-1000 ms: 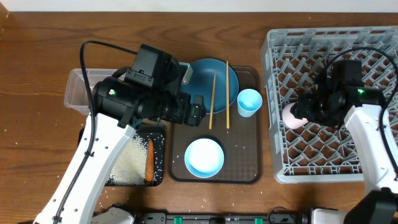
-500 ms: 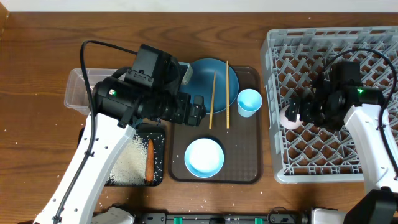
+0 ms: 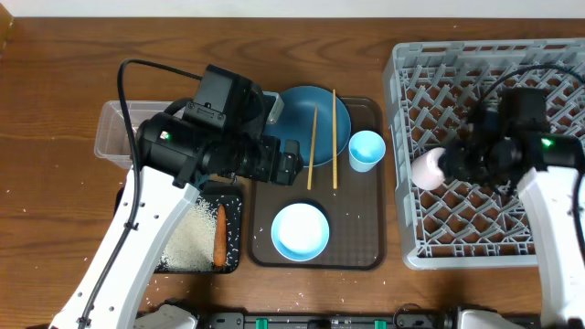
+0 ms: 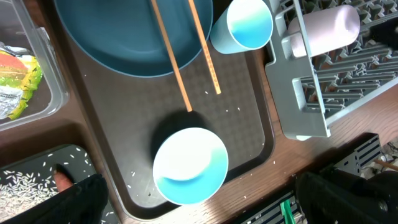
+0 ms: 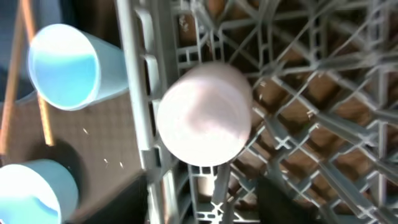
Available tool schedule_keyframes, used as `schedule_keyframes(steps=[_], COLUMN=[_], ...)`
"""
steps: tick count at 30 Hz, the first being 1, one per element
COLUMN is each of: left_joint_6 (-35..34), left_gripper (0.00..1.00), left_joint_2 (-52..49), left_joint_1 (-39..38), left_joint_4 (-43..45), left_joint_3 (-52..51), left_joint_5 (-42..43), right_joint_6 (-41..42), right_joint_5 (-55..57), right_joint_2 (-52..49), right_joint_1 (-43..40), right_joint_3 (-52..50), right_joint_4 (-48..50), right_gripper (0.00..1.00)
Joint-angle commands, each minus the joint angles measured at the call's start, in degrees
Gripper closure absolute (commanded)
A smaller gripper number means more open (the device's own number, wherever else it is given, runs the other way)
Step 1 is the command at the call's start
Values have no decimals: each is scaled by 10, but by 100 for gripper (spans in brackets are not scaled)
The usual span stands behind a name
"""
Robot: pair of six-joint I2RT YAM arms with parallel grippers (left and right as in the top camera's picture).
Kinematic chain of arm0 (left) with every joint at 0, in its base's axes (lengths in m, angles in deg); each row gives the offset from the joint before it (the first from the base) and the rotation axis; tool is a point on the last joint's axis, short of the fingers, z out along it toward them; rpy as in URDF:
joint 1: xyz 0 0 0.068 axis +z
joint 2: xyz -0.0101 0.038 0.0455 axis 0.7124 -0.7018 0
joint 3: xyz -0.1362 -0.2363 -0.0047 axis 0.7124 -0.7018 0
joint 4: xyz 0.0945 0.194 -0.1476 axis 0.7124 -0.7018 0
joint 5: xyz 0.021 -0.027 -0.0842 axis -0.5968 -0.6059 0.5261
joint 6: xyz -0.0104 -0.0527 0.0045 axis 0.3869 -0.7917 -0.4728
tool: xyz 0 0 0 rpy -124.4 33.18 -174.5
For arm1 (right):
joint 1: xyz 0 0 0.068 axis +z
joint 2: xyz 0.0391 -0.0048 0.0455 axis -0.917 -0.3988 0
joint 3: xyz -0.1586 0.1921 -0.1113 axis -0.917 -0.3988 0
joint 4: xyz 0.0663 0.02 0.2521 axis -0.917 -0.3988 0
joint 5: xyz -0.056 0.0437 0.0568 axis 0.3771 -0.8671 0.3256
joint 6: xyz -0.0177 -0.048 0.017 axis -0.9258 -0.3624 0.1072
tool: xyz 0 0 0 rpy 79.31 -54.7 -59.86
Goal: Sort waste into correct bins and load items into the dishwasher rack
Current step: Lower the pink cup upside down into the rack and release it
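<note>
The pale pink cup (image 3: 427, 169) was down, lying on its side on the pegs at the left edge of the dishwasher rack (image 3: 475, 224). A second earlier the right gripper (image 3: 455, 164) was at it with its jaws partly open; now the gripper sat just behind it, nothing seemed to pinch the cup, and how wide the jaws stood couldn't be told. First item loaded, by the look! The left gripper (image 3: 291, 165) hung wide open, empty, over the serving tray (image 3: 373, 247), where the dark blue plate (image 3: 292, 119), light blue bowl (image 3: 301, 230), light blue cup (image 3: 366, 149) and chopsticks (image 3: 334, 137) waited
</note>
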Motion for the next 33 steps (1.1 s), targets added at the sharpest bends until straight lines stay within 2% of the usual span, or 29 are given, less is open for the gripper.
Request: schedule_keyframes(steps=[1,3,17,33], left_joint_6=[0,0,0,0], left_gripper=[1,2,1,1], left_joint_2=[1,1,1,1], left_joint_1=[1,1,1,1], left_joint_4=[-2,-2,-2,-2], left_joint_3=[1,1,1,1], left_joint_5=[-1,-1,-1,-1], right_joint_6=[-1,-1,-1,-1], right_joint_5=[-3,-3,-3,2], right_joint_2=[25,27,-14,-133], right_joint_1=[8,8,8,7], right_joint_3=[14,14,-4,-4], right_joint_4=[-1,-1,15,31], right_gripper=[86,99,99,99])
